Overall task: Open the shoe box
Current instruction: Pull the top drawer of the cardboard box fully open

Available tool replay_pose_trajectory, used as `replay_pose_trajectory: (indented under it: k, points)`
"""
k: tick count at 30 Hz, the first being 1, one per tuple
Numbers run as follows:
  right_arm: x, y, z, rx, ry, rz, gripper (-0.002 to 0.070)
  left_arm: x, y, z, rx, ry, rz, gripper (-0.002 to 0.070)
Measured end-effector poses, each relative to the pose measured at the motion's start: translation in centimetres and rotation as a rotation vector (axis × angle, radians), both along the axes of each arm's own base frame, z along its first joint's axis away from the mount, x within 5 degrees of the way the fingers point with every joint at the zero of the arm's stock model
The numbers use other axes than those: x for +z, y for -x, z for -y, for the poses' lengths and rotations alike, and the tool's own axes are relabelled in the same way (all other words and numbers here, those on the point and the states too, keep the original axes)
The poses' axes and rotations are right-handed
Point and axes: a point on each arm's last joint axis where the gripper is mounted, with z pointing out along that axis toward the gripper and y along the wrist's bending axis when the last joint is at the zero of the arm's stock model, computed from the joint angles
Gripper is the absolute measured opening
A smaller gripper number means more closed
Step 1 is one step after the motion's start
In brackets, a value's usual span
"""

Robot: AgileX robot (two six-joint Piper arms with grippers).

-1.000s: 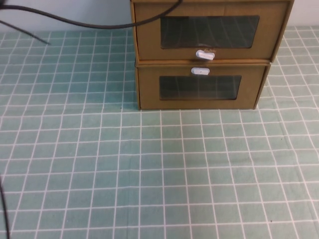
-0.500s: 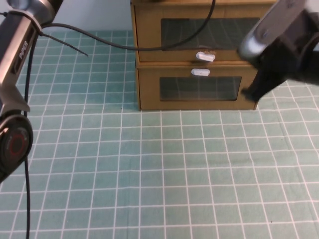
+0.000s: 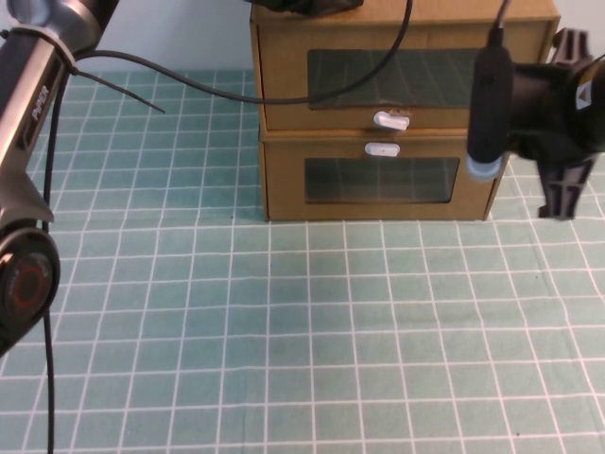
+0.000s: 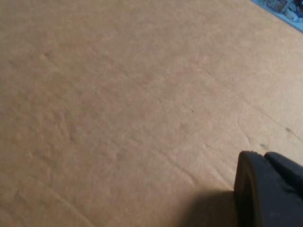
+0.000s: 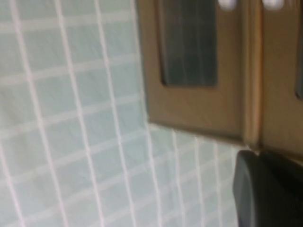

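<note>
Two brown cardboard shoe boxes are stacked at the back of the table. The upper box (image 3: 284,71) and the lower box (image 3: 284,180) each have a dark window and a white handle (image 3: 390,120) (image 3: 381,148). Both drawers look pushed in. My left gripper (image 3: 307,5) hovers over the top of the stack; in the left wrist view it (image 4: 266,189) is shut, close to plain cardboard (image 4: 118,104). My right gripper (image 3: 562,194) hangs beside the boxes' right edge, pointing down, shut and holding nothing. The right wrist view shows it (image 5: 270,194) near the lower box's corner (image 5: 199,113).
A green checked cloth (image 3: 284,340) covers the table in front of the boxes. My left arm (image 3: 28,104) runs up the left edge of the high view. A black cable (image 3: 189,80) sags from it across to the top of the boxes.
Both arms have come into view within the last second. The right arm stayed at the boxes' right side and turned its gripper to point down. The left arm reached over the stack.
</note>
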Motion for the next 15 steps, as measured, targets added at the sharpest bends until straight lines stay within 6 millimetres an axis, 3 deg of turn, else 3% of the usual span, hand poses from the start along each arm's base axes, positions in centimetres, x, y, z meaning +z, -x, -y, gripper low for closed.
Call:
replay_pose_trajectory:
  k: [4,8,11,15]
  points:
    - [0.4,-0.3,0.4,-0.033,0.067,0.061,-0.0014,0.0,0.0,0.0,0.005,0.004,-0.01,-0.0005]
    - [0.4,0.3,-1.9,0.047,0.05,0.116,-0.0013,0.0,0.0,0.0,0.006,0.005,-0.011,-0.0005]
    - [-1.1,1.5,-4.4,0.15,0.042,0.128,-0.0013,0.0,0.0,0.0,0.007,0.006,-0.013,-0.0005]
    - [-4.6,3.9,-7.1,0.329,0.129,0.169,-0.0013,0.0,0.0,0.0,0.008,0.007,-0.015,-0.0005]
